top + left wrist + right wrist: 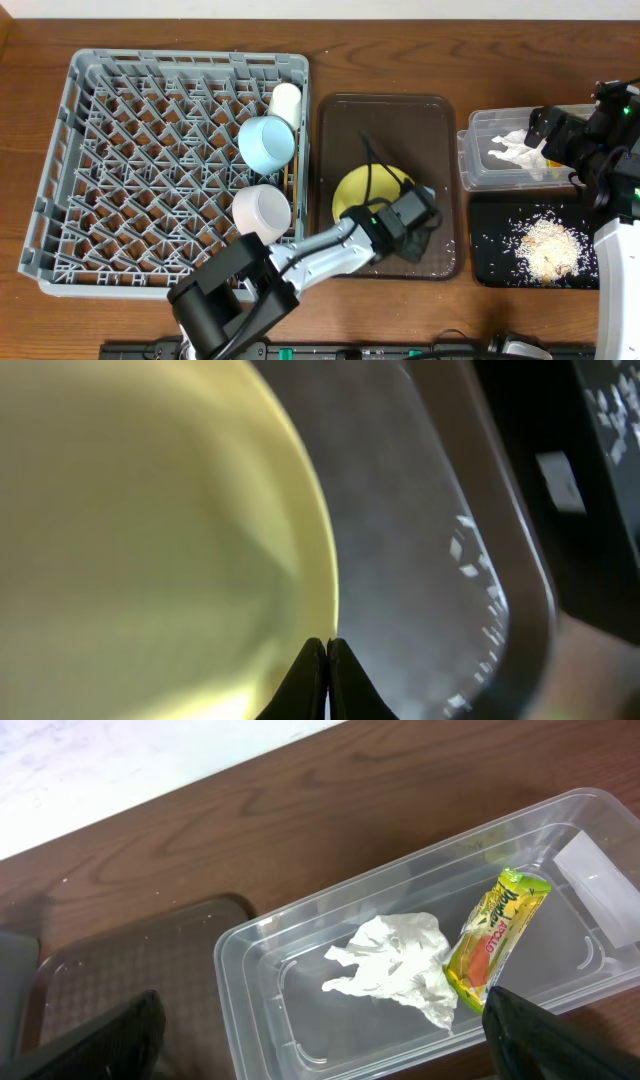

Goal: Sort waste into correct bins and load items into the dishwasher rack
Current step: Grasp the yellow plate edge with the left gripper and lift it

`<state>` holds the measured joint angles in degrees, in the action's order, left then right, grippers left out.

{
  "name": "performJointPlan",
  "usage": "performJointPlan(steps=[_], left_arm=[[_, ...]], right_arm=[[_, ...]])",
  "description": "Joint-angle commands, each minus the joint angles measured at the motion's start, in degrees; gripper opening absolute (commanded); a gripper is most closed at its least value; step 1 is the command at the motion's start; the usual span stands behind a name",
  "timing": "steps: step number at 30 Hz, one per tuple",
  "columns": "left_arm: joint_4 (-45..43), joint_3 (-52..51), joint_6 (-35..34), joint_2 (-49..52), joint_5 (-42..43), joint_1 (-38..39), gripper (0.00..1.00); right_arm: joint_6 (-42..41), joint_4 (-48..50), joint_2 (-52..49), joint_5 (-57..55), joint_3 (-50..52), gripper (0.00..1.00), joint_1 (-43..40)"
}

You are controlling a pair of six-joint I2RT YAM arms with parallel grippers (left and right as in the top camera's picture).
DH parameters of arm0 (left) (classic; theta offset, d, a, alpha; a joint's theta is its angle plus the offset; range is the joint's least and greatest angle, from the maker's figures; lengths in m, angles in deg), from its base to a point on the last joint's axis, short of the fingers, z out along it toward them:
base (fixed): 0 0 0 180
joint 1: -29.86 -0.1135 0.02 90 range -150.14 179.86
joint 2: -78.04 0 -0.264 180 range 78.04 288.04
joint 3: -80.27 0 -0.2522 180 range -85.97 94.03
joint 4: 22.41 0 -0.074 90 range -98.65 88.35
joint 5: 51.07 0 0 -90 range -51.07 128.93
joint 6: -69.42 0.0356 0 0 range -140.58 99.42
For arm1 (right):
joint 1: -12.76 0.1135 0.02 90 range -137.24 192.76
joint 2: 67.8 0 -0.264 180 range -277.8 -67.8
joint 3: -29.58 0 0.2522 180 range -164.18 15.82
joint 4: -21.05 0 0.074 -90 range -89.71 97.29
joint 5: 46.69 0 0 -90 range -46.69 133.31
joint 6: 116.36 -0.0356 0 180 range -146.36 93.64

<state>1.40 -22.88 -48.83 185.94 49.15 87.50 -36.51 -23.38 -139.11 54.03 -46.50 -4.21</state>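
The round yellow plate (362,192) lies on the dark brown tray (400,120). My left gripper (420,215) is low at the plate's right edge. In the left wrist view its black fingertips (327,652) are pressed together, shut, right at the rim of the plate (150,530), with nothing seen between them. My right gripper (560,135) hangs open above the clear bin (475,175). That clear bin (250,980) holds the crumpled napkin (395,965) and the snack wrapper (497,935). The right gripper (320,1050) spans it, fingers wide apart.
The grey dishwasher rack (150,160) fills the left side; on its right side sit a light blue bowl (266,143), a cream cup (285,100) and a white cup (262,210). The black bin (495,250) at lower right holds rice scraps (545,245).
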Motion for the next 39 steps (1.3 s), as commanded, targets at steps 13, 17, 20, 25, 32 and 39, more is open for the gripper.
performJointPlan(steps=[13,17,20,25,32,39], left_arm=[[21.1,0.7,3.4,-15.1,-16.3,-9.0,0.31],[24.7,0.2,3.4,-13.5,-16.3,-11.5,0.35],[24.4,-0.3,3.4,-11.5,-16.3,-12.0,0.39],[23.4,-0.3,3.3,-7.4,-17.4,-13.0,0.46],[21.9,-0.3,3.3,-2.8,-17.2,-14.9,0.45],[19.5,-0.3,3.3,-2.3,-7.8,-15.0,0.45]], right_arm=[[0.6,-0.5,0.2,0.3,-1.0,0.99,-0.2],[0.6,-0.5,0.2,0.3,-1.0,0.99,-0.2],[0.6,-0.5,0.2,0.3,-1.0,0.99,-0.2],[0.6,-0.5,0.2,0.3,-1.0,0.99,-0.2],[0.6,-0.5,0.2,0.3,-1.0,0.99,-0.2],[0.6,-0.5,0.2,0.3,-1.0,0.99,-0.2]])
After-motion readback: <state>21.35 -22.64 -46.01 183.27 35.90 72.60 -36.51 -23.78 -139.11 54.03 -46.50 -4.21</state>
